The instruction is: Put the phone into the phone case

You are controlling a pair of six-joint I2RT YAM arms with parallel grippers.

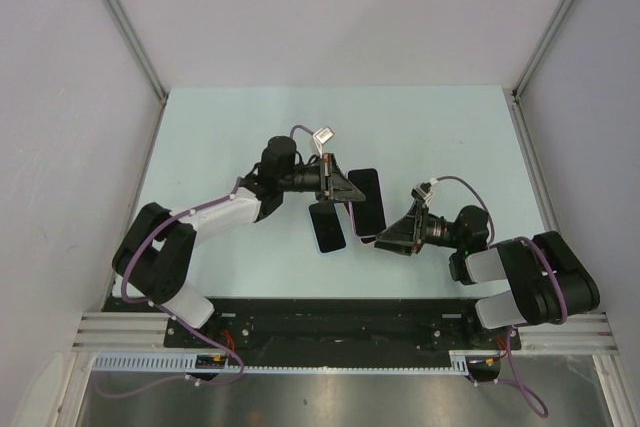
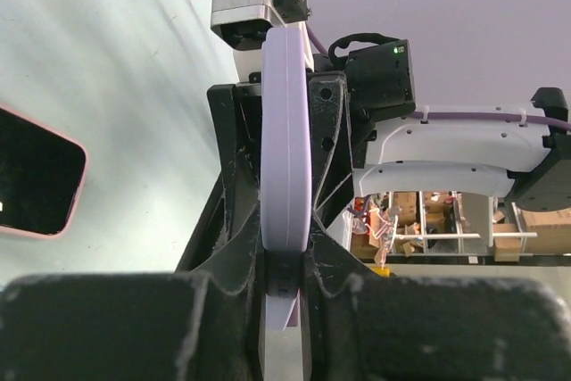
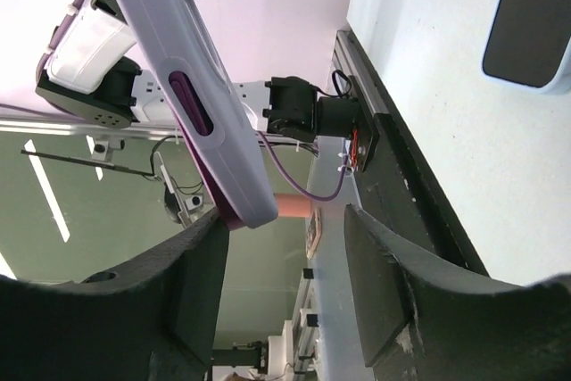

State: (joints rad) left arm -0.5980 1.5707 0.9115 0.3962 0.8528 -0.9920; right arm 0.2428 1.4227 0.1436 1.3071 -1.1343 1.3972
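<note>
Only the left wrist view shows the grasp plainly. The phone case (image 2: 285,131) lies roughly flat, pinched tight between the two fingers of the left gripper (image 2: 285,285), and its far end reaches toward the right arm. Only the right wrist view shows the case's long side, with one long button slot and a shorter one. Its lower corner sits just beside one finger of the right gripper (image 3: 285,220), which gapes wide and holds nothing. Whether corner and finger touch cannot be told. The overhead view places both grippers facing each other above the middle of the table (image 1: 220,137), with one phone lying flat to the left of the raised case and another mostly hidden beneath it. The pink-rimmed phone (image 2: 36,176) is beneath the case and the blue-rimmed phone (image 3: 535,24) to the left. Both are outside the case, and which of them the task means cannot be told. The case is smooth matte lavender with a rounded edge and darker purple inside the slots. The gripper fingers are black with a grainy surface. Both phones are glossy black slabs with rounded corners. The table is a pale mint sheet, matte and faintly scuffed. Plain white walls (image 1: 330,7) enclose it on three sides, with aluminium rails at the corners. Purple cables (image 1: 455,183) loop over both arms.
</note>
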